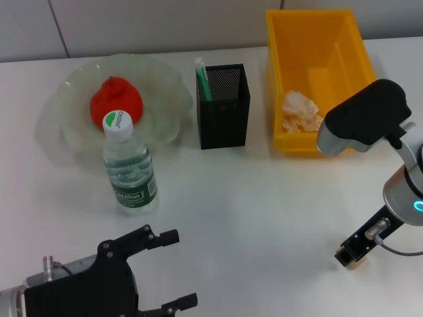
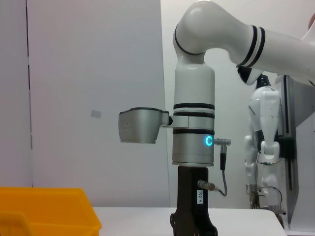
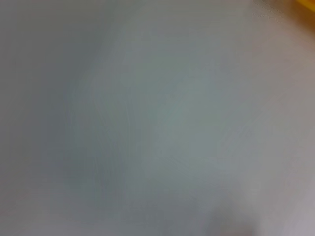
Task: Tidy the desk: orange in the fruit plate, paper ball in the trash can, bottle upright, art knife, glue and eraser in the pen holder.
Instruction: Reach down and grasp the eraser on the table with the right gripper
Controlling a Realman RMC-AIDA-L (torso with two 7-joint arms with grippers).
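Bottle upright, beyond left gripper

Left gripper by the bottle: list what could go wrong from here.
1. The left gripper sits open just in front of the upright bottle; a careless forward sweep could tip it over again.
2. The bottle stands near the fruit plate rim, so a fall might knock the orange.
3. The right gripper is low over the table; its wrist view is blurred, so any contact would be hard to judge.

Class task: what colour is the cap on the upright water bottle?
White, with green lettering; the bottle cap shows best in the head view.
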